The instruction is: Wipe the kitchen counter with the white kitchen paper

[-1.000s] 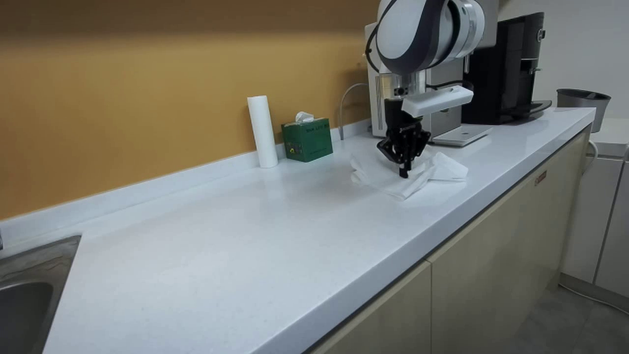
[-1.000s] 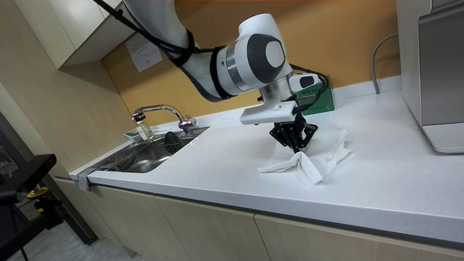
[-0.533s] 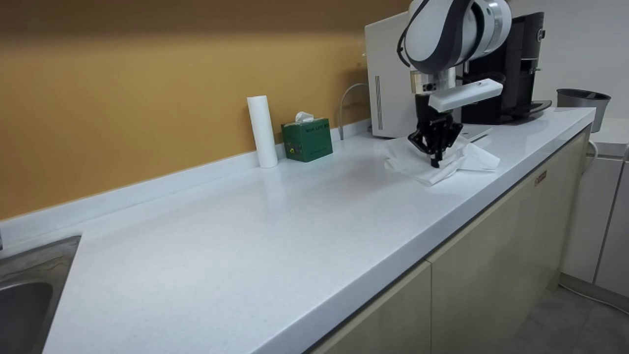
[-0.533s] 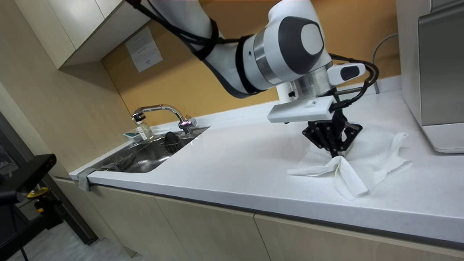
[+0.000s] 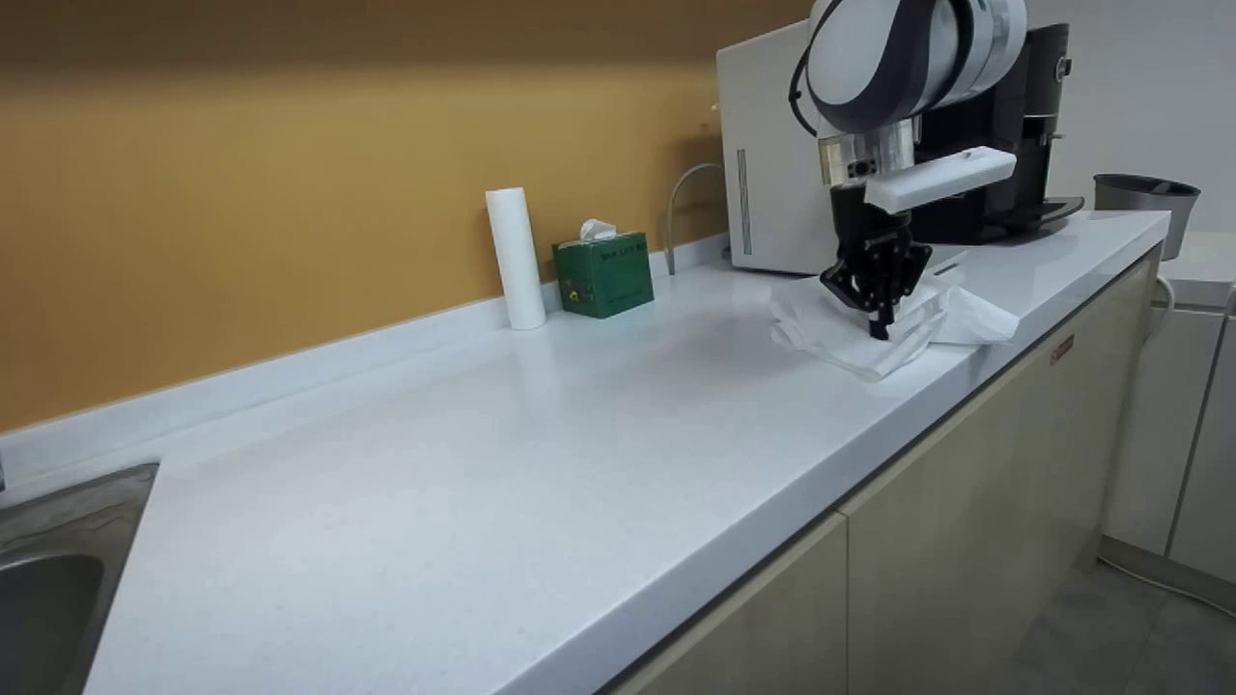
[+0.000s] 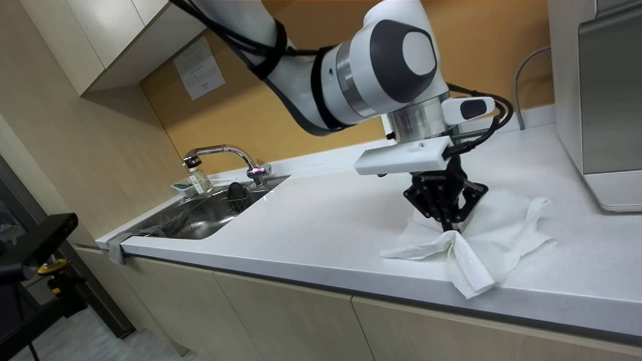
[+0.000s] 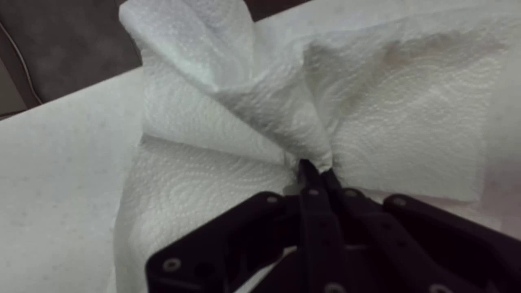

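The paper (image 6: 501,225) is lying rumpled on the counter (image 5: 435,502), one flap overhanging the front edge. I'm gripping a fold in the claw (image 7: 317,166). By the wall (image 5: 241,193), a tissue box (image 5: 605,277) is standing beside a white roll (image 5: 517,259).

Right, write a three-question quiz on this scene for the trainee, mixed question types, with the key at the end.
1. Multiple choice: what does the tool grip? A) the faucet; B) the white kitchen paper; C) the coffee machine.
2. True or false: in an exterior view, the white roll stands upright beside the green tissue box.
3. Fill in: in the wrist view, one fold of the paper reaches past the front (blank) of the kitchen counter.

Key: 1. B. 2. True. 3. Edge.
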Controlling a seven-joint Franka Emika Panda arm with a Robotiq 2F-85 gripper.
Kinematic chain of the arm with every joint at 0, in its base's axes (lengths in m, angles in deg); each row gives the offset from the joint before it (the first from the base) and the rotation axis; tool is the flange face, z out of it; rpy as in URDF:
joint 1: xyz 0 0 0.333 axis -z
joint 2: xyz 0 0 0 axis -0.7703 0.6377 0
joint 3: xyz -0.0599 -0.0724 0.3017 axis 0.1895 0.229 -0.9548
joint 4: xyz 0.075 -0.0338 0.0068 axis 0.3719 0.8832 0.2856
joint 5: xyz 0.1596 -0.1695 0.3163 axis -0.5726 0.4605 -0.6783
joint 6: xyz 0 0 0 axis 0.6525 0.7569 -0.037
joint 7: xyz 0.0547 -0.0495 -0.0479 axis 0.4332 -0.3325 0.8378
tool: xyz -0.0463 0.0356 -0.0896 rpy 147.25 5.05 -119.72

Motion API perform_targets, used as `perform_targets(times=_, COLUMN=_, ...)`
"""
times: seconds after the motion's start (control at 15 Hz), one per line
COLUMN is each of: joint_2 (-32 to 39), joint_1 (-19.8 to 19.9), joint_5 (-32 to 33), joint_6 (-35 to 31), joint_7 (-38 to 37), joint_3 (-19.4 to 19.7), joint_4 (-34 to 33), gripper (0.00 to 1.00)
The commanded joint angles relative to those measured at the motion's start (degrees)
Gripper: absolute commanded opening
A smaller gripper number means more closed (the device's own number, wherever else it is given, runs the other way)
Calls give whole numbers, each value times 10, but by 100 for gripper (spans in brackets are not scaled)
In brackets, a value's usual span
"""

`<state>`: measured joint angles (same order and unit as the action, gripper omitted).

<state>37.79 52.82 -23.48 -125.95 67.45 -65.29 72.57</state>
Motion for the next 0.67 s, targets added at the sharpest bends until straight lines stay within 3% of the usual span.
perform_targets(times=0.0, joint_2=-33, joint_1=-8, joint_5=4, joint_6=20, joint_7=11, joint_3=-22, joint_4=71, gripper=1)
perform_targets(times=0.27, joint_2=-41, joint_1=-18, joint_5=12, joint_6=26, joint_7=5, joint_3=-34, joint_4=90, gripper=1)
perform_targets(times=0.6, joint_2=19, joint_1=-34, joint_5=12, joint_6=10, joint_7=0, joint_3=-53, joint_4=22, gripper=1)
